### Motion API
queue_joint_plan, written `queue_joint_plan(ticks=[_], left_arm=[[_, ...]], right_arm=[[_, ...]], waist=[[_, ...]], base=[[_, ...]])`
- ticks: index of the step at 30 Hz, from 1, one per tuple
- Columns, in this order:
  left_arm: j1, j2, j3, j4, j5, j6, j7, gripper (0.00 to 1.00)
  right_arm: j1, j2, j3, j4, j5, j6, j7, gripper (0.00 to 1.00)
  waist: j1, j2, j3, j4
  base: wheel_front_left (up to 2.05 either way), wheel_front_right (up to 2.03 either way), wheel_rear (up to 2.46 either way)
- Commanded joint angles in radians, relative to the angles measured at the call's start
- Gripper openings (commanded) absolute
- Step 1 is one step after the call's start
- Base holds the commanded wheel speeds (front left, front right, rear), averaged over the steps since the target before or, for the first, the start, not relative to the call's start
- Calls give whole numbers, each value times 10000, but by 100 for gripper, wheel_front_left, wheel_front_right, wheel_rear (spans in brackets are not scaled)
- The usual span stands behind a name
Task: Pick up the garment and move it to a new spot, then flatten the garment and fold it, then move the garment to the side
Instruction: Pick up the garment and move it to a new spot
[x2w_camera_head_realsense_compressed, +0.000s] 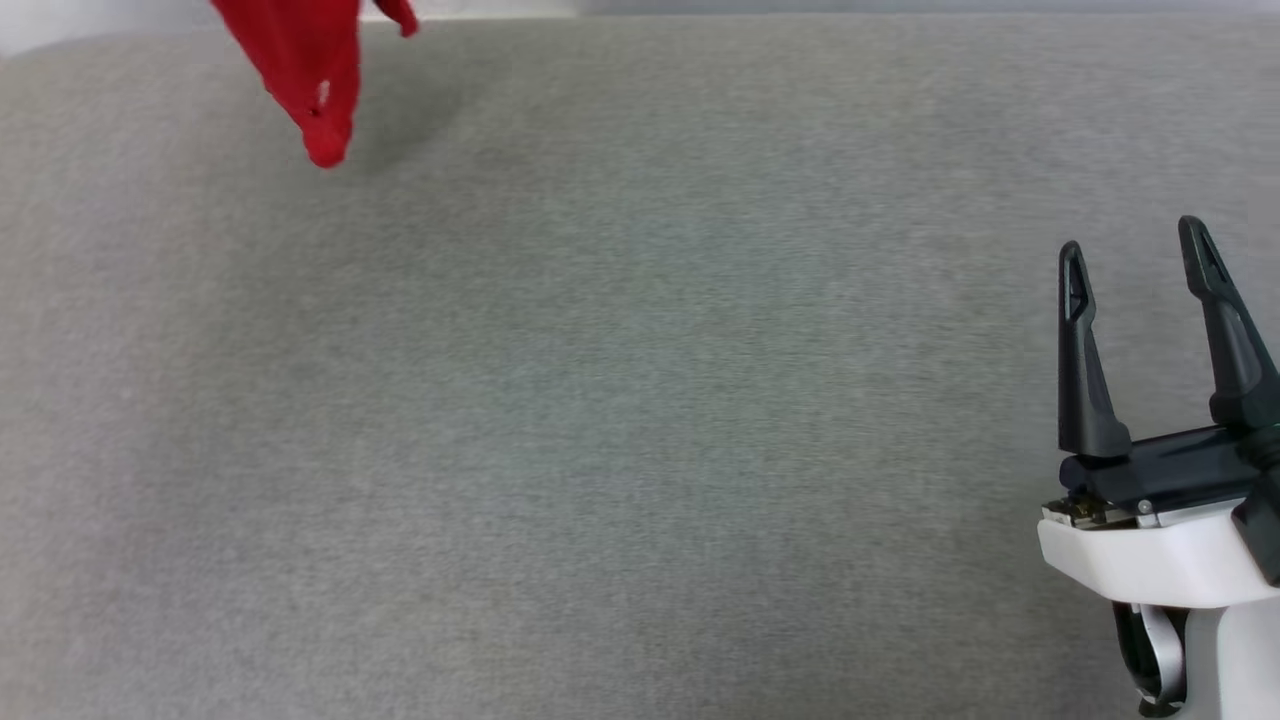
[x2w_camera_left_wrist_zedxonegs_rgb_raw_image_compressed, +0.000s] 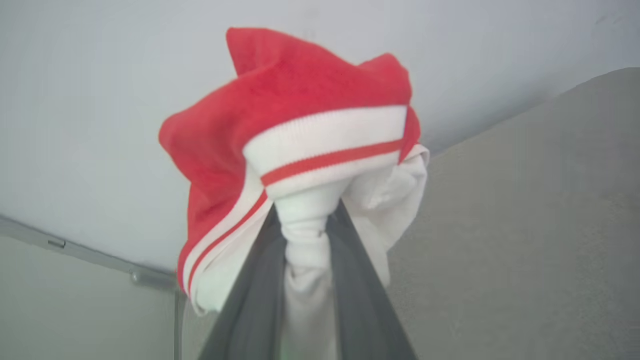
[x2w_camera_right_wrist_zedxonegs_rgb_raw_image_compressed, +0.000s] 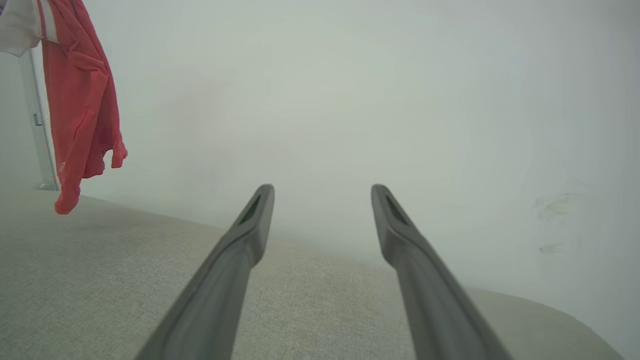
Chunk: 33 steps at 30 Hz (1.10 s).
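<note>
Garment (x2w_camera_left_wrist_zedxonegs_rgb_raw_image_compressed: 300, 90) hangs pinched in left end effector (x2w_camera_left_wrist_zedxonegs_rgb_raw_image_compressed: 306, 212); right end effector (x2w_camera_head_realsense_compressed: 1131, 240) spread, well apart.

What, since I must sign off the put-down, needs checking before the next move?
1. The left gripper shut on the garment: ok.
2. The right gripper open and holding nothing: ok.
3. Room on the grey surface to lay it down: ok.
4. The garment spread out: not ok, it hangs bunched.
5. Its lowest tip clear of the surface: cannot tell.
</note>
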Motion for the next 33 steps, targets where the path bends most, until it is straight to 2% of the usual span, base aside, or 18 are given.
queue_joint_plan(ticks=[1,9,19,27,33], left_arm=[[-220,-19,-76,-155,127,1,29,0],[-1090,-680,-901,-1565,323,1,383,0],[-1448,-2038,-2063,-2637,229,1,233,0],[-423,-2618,-3200,-3172,453,1,-106,0],[1049,-2982,-4276,-2706,857,92,-523,0]], right_arm=[[107,35,11,43,121,-5,-19,100],[239,34,-86,177,499,-5,-17,100],[334,34,-88,352,823,-5,-17,100],[254,33,-128,399,958,-5,-17,100],[185,32,-86,475,922,-7,-19,100]], waist=[[1,-1,-251,-420],[1,-1,-604,-1431],[1,-1,-720,-2178],[1,-1,-447,-2441],[1,-1,-204,-2477]], base=[[0,0,0],[0,0,0],[0,0,0],[0,0,0],[0,0,0]])
